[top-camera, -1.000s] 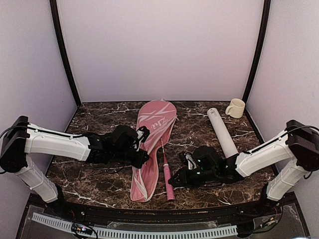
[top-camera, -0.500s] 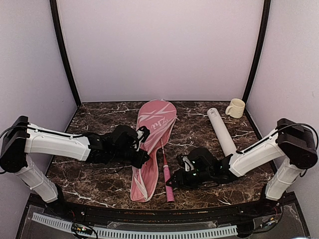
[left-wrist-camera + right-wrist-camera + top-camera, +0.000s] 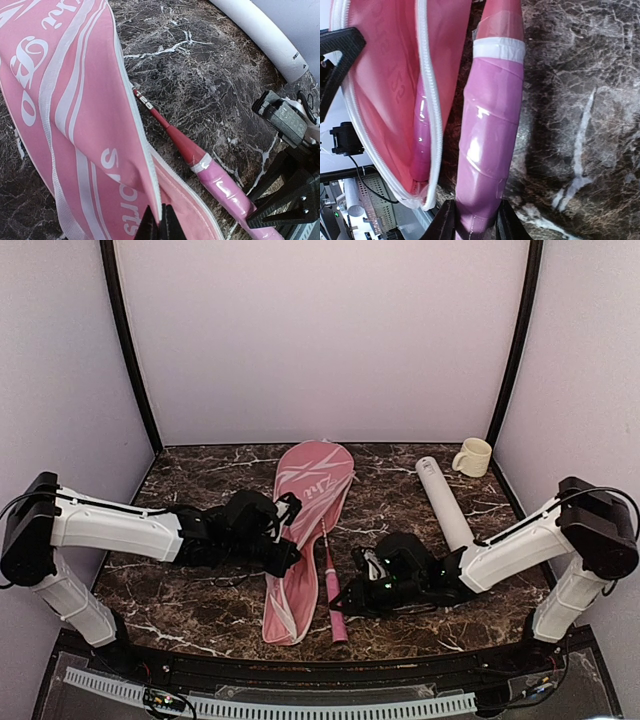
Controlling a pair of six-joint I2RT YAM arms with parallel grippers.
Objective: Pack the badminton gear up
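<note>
Over the last second the right gripper (image 3: 476, 222) has been carried a little to the left, and the handle of the racquet (image 3: 331, 585), already between its jaws, has been moved with it. They are now drawn in against both sides of the pink handle, about a handle's width apart. The left gripper (image 3: 160, 226) is unchanged: it is pinched fully shut on the zip edge of the cover (image 3: 310, 490), and that flap is held lifted off the table (image 3: 200, 475).

From this it is judged that the racquet is about to be fed in. Only the top end of its shaft is lost under the raised flap, while the handle lies outside, just beside the white zip (image 3: 431, 100). The other racquet (image 3: 420, 135) is seen inside the cover, its handle close against the same zip line. No shuttlecocks can be made out in any view.

The room is tight on the near side, as the handle's butt and the right gripper are close to the table's front edge. Bare table is left to the right of the handle. The tube (image 3: 447, 508) lies well apart on that side, and the mug (image 3: 473, 457) is set in the far right corner. On the left, the cover is crossed by the left arm, so a sideways sweep of the handle is bounded by the zip edge and by that arm.
</note>
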